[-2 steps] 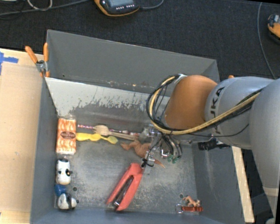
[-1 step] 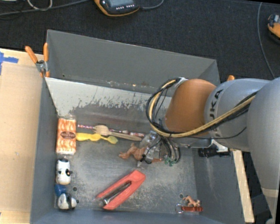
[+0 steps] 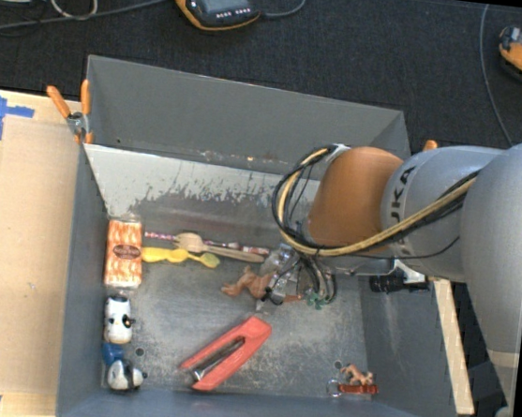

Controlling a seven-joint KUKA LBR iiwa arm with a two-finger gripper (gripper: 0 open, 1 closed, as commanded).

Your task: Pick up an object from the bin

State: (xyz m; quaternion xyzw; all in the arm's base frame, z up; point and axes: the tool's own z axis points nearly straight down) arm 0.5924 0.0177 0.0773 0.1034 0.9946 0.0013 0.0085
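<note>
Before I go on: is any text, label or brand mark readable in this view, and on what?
"KUKA": black letters, only partly in view beside the orange cover, on the arm's white link.
Round brown label on the orange packet, far left: print too small to read.
Nothing else is legible.

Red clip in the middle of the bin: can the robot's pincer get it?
Probably yes: the red clip lies alone, nothing on top, and the pincer hangs close by, beside a brown toy.

Clip before toy animal, packet left
</note>
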